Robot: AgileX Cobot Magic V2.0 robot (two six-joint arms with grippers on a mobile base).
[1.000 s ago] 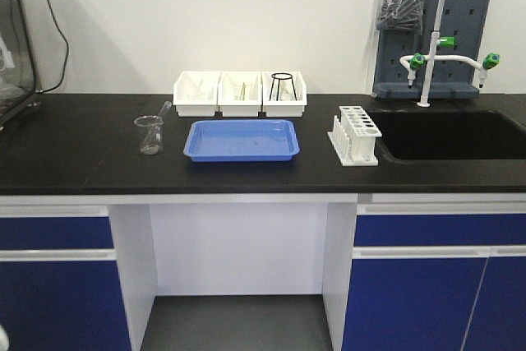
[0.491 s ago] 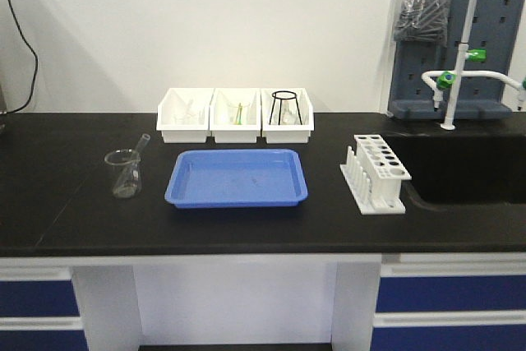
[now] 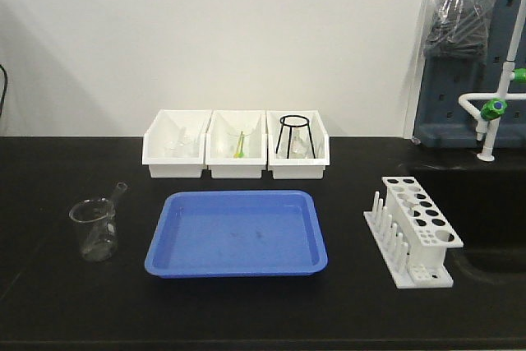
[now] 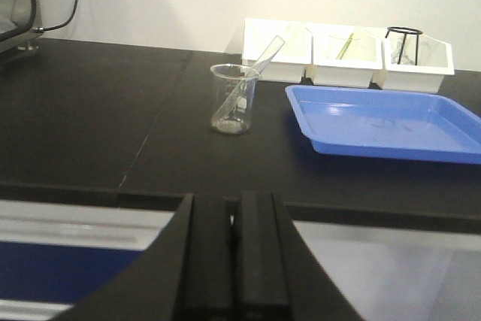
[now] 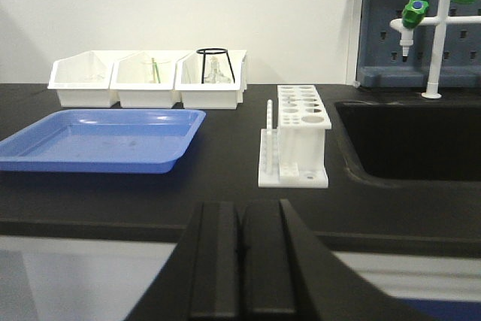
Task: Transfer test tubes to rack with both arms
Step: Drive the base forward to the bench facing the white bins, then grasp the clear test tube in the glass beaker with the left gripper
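Observation:
One test tube (image 3: 117, 192) leans in a clear beaker (image 3: 93, 230) at the counter's left; the left wrist view shows the tube (image 4: 269, 52) sticking out of the beaker (image 4: 232, 100). The white rack (image 3: 415, 229) stands at the right with its holes empty, near the sink. In the right wrist view the rack (image 5: 296, 137) is straight ahead of my right gripper (image 5: 240, 212), which is shut on nothing, short of the counter's front edge. My left gripper (image 4: 233, 208) is also shut and empty, short of the edge and in line with the beaker. Neither arm appears in the front view.
A blue tray (image 3: 237, 262) lies between beaker and rack. Three white bins (image 3: 237, 147) with glassware and a black wire stand (image 3: 294, 133) line the back wall. A sink (image 5: 412, 140) and a faucet with green taps (image 3: 495, 107) are at the right.
The front view has moved closer to the counter: the tray, beaker, bins and rack look larger, and the cabinets below have dropped out of view.

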